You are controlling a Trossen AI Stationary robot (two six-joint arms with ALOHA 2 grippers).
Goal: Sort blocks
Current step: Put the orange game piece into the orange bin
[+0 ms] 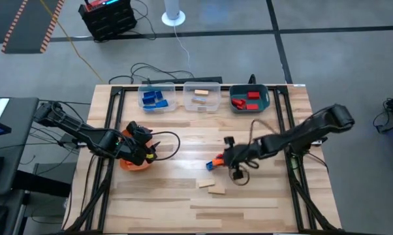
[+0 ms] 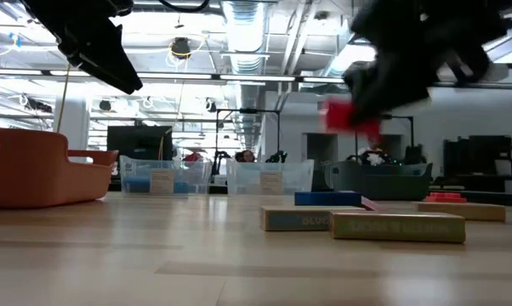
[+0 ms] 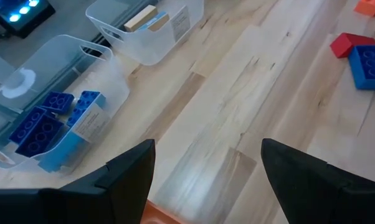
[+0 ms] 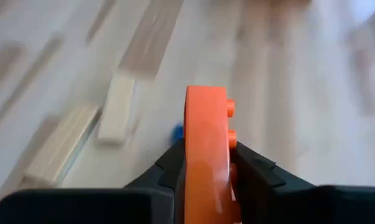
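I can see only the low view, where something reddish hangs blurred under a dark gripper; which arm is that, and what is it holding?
Observer: That is the right gripper, and its wrist view shows it shut on an orange brick held on edge.
Operator: Thank you. Where is the other arm?
Observer: From above, the left gripper hovers open over the orange bin on the table's left side.
Operator: And what is inside the teal bin? I only see its wall.
Observer: The high view shows the teal bin holding red bricks.
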